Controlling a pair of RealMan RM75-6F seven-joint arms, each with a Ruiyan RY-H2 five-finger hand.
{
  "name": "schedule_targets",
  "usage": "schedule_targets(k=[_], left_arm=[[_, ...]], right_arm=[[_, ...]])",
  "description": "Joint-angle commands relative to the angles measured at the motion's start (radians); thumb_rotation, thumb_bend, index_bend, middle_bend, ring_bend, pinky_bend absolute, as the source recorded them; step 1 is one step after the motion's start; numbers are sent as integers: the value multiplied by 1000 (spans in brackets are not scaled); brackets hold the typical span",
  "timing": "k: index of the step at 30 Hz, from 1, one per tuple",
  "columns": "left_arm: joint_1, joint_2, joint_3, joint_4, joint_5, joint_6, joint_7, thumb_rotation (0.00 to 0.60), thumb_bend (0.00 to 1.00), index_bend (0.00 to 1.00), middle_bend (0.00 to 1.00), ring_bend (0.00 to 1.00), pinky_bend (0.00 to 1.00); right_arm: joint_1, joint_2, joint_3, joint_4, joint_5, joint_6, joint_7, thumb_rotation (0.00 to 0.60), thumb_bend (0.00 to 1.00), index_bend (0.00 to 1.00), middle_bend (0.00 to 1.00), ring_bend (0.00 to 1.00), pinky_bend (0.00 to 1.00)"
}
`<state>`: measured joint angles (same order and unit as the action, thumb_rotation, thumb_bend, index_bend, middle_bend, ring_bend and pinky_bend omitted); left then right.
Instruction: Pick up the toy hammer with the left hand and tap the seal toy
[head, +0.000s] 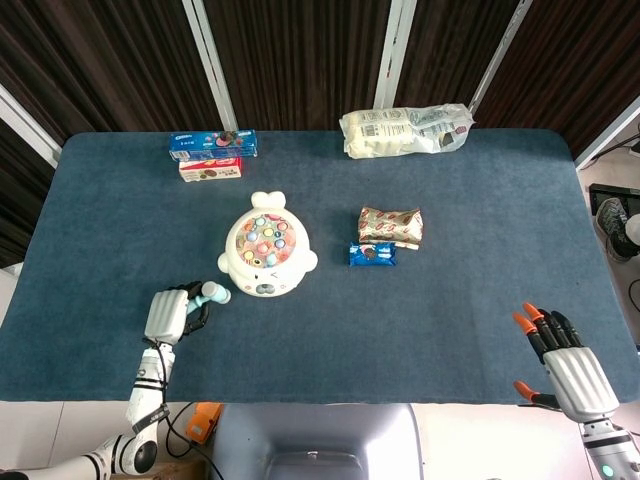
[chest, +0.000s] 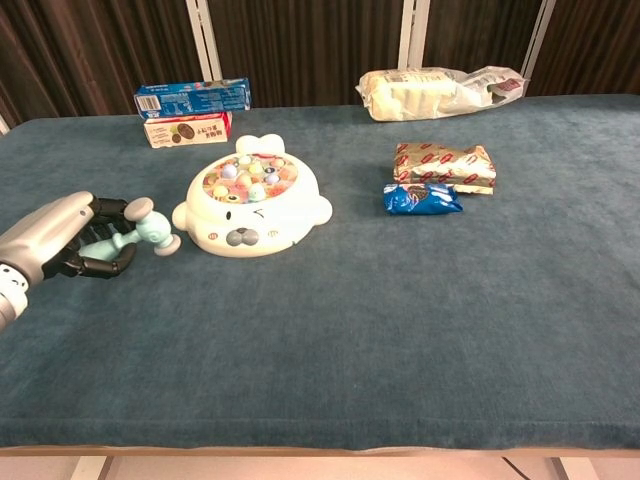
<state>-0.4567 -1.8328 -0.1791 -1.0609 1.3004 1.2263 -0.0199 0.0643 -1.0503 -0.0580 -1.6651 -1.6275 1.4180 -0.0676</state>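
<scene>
My left hand (head: 170, 315) (chest: 62, 237) grips the handle of the pale teal toy hammer (head: 209, 294) (chest: 143, 229), lifted off the cloth. Its teal head points toward the seal toy (head: 265, 256) (chest: 249, 203), a short gap to the left of it. The seal is white, round, with several coloured pegs on top, sitting left of the table's middle. My right hand (head: 567, 363) hangs at the front right corner in the head view, fingers apart and holding nothing.
Two cookie boxes (head: 212, 153) (chest: 190, 112) lie at the back left. A white bag (head: 405, 130) (chest: 440, 91) lies at the back. A gold snack pack (head: 390, 226) (chest: 444, 165) and a blue one (head: 372, 254) (chest: 421, 199) lie right of the seal.
</scene>
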Motion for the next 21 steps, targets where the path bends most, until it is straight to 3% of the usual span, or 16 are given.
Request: schedule_targets(k=[1,5,8,17,21], left_arm=[[7,-5,7,22,50,49,-73,600,819,609,699,664,706],[8,7,1,29,81,80,-159,600,806,610,757,881,946],[2,24,-11,17,90,83,-218,600,822,614,805,995,1000],[-50,64,-79,-59,87,84,-197,600,833,679,916,1000,1000],[-101,51,-113,-51,55,30,-140,600,833,685,920,1000,1000]], right_arm=[[0,0,-1,0,0,-1,0,600,320,0,0,0,0],[0,1,-1,0,0,-2,0,600,321,0,0,0,0],[0,1,-2,-1,0,-3,-1,600,321,0,0,0,0],[1,6,-2,-2,1,-4,3,600,320,0,0,0,0],[1,7,0,-2,5,-5,6,600,320,0,0,0,0]])
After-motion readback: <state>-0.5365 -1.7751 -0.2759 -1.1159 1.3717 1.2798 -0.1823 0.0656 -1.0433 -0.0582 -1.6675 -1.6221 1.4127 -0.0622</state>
